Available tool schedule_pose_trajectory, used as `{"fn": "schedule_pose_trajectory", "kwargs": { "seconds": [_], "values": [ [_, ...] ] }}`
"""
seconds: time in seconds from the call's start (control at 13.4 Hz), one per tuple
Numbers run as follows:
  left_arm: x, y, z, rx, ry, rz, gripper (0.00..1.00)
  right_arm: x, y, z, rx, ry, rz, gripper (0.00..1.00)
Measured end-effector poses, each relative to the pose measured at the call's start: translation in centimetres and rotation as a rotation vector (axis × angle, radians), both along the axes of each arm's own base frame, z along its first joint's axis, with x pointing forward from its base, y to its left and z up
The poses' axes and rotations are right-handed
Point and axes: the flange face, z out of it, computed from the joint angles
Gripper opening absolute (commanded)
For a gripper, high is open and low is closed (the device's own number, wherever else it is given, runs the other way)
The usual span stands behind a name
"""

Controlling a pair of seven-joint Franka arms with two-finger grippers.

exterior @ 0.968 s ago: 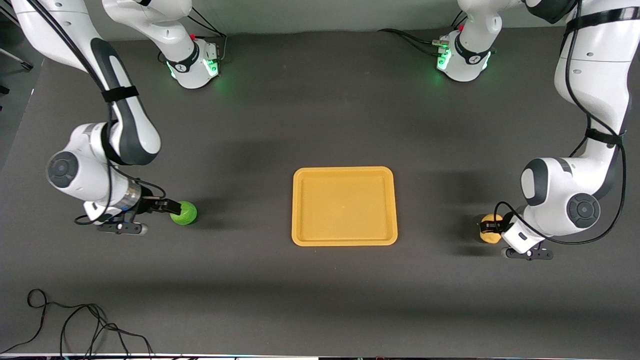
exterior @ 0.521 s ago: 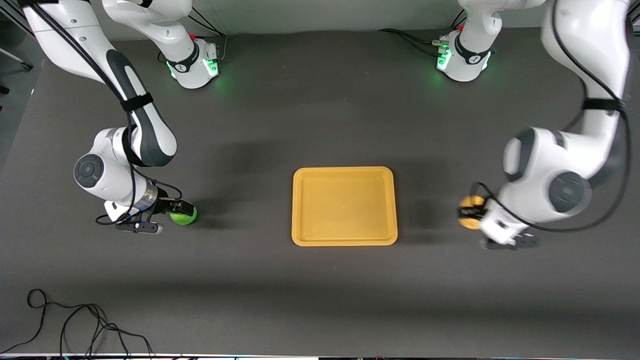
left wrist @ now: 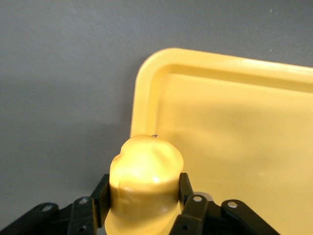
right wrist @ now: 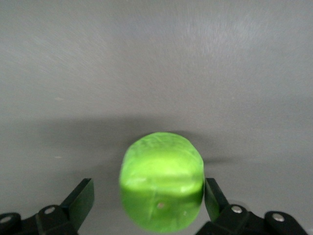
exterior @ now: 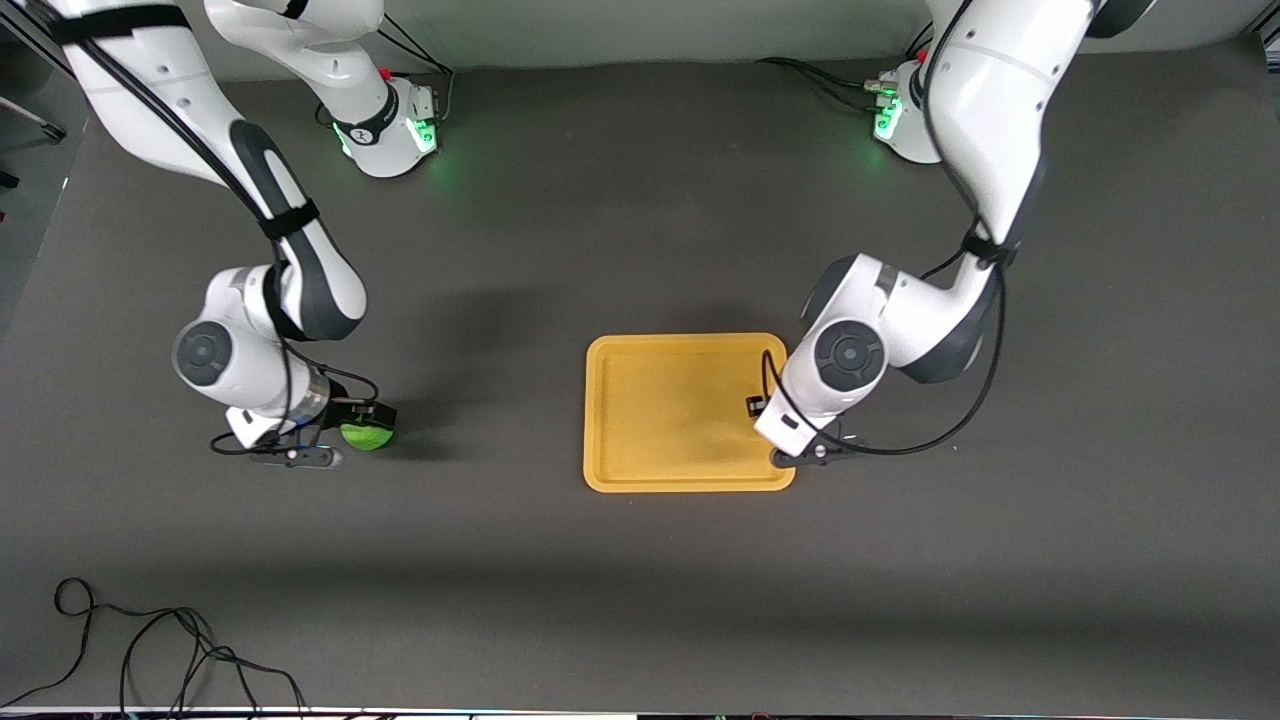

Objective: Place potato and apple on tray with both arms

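The yellow-orange tray (exterior: 670,410) lies at the table's middle. My left gripper (exterior: 755,408) hangs over the tray's edge toward the left arm's end. In the front view the potato is hidden under the wrist. In the left wrist view my left gripper (left wrist: 145,190) is shut on the yellow-tan potato (left wrist: 145,166), above the tray's rim (left wrist: 146,88) near a corner. The green apple (exterior: 368,436) rests on the table toward the right arm's end. My right gripper (exterior: 360,422) is open around it. In the right wrist view the apple (right wrist: 162,191) sits between the fingers of the right gripper (right wrist: 149,196), with a gap at one finger.
A black cable (exterior: 150,650) lies looped on the table nearest the front camera, toward the right arm's end. The arm bases (exterior: 385,125) (exterior: 905,120) stand farthest from the camera. Dark bare table surrounds the tray.
My left arm lifted the potato off the table and carried it from the left arm's end to over the tray's edge. My right gripper edged farther around the apple, which stayed put.
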Motion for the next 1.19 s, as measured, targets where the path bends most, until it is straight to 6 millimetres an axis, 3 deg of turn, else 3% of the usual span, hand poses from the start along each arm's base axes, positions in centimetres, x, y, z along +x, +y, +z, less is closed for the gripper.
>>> {"fn": "schedule_pose_trajectory", "kwargs": {
  "seconds": [0.15, 0.3, 0.52, 0.6, 0.74, 0.82, 0.89, 1.04, 1.19],
  "values": [
    [-0.2, -0.7, -1.3, -0.003, -0.002, 0.010, 0.31, -0.3, 0.1, -2.4, -0.022, 0.009, -0.008, 0.56],
    [-0.4, -1.0, -1.4, -0.001, -0.001, 0.017, 0.35, 0.0, 0.6, -2.1, -0.021, -0.001, -0.019, 0.32],
    [-1.0, -2.1, -2.0, -0.002, 0.000, 0.009, 0.44, 1.4, 2.0, 1.1, -0.014, -0.001, -0.023, 0.31],
    [-1.2, -2.5, -2.5, -0.003, 0.000, 0.005, 0.56, 1.9, 3.1, 3.2, -0.011, 0.018, -0.036, 0.31],
    [-1.4, -2.8, -3.4, -0.004, 0.000, 0.002, 0.68, 3.1, 8.1, 8.6, 0.011, 0.029, -0.079, 0.31],
    [-1.4, -2.7, -3.7, -0.005, 0.000, 0.004, 0.91, 3.4, 11.4, 10.7, 0.033, 0.017, -0.098, 0.31],
    [-1.3, -2.7, -3.7, -0.004, -0.002, 0.005, 1.00, 3.4, 14.7, 12.1, 0.058, 0.004, -0.119, 0.31],
    [-1.2, -2.6, -3.6, -0.004, -0.003, 0.006, 1.00, 3.3, 20.0, 13.0, 0.110, 0.000, -0.157, 0.29],
    [-1.1, -2.5, -3.5, -0.004, -0.008, 0.008, 1.00, 3.2, 24.1, 12.7, 0.164, 0.004, -0.191, 0.27]
  ]
}}
